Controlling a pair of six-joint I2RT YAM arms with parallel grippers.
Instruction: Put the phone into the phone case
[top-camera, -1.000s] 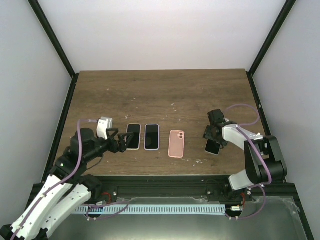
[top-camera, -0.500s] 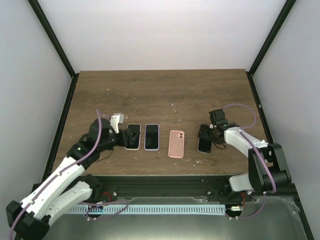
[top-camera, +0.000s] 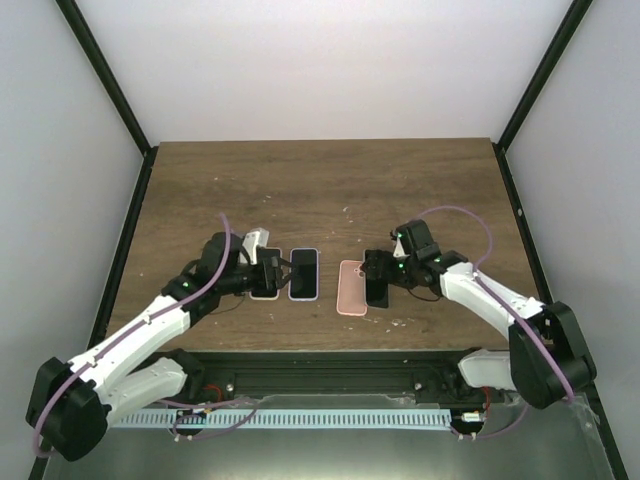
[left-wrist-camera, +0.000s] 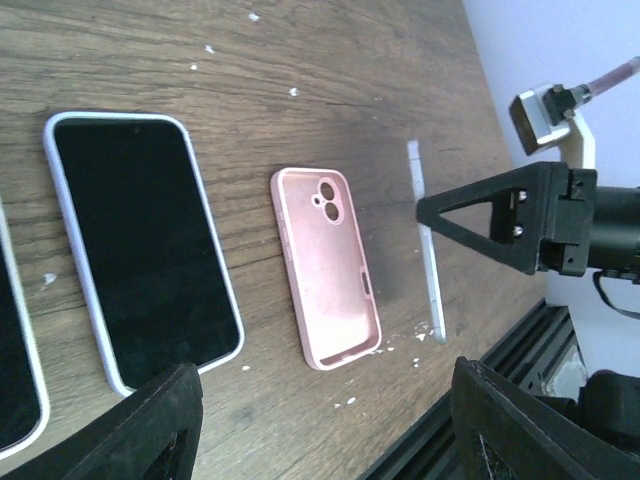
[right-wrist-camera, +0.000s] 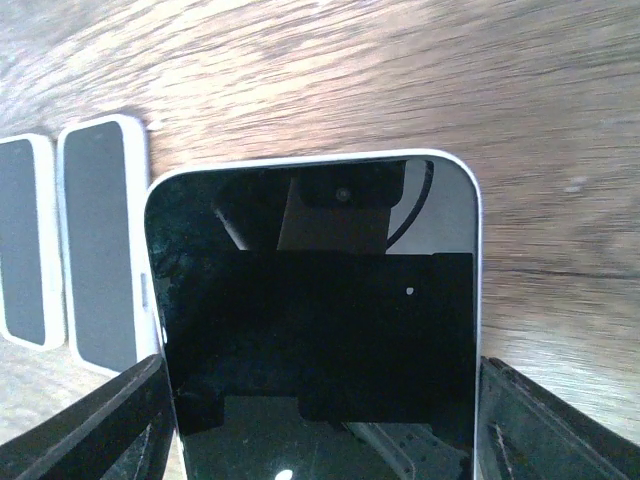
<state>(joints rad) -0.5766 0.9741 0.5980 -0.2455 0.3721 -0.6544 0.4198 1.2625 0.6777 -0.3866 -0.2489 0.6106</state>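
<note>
The pink phone case (top-camera: 350, 290) lies open side up on the wooden table; it also shows in the left wrist view (left-wrist-camera: 327, 262). My right gripper (top-camera: 386, 272) is shut on a black-screened phone (top-camera: 376, 290) and holds it tilted on edge just right of the case. In the right wrist view the phone (right-wrist-camera: 320, 310) fills the frame between the fingers (right-wrist-camera: 560, 425). The left wrist view shows it edge-on (left-wrist-camera: 426, 240). My left gripper (top-camera: 272, 276) is open and empty, well above the leftmost phone.
Two other phones in pale cases lie left of the pink case: one (top-camera: 304, 274) beside it and one (top-camera: 262, 282) partly under my left gripper. Both show in the right wrist view (right-wrist-camera: 100, 245). The table's front edge (top-camera: 320, 350) is close.
My right gripper has carried the phone leftwards from the right side of the table to the pink case. My left arm has reached right, over the leftmost phone.
</note>
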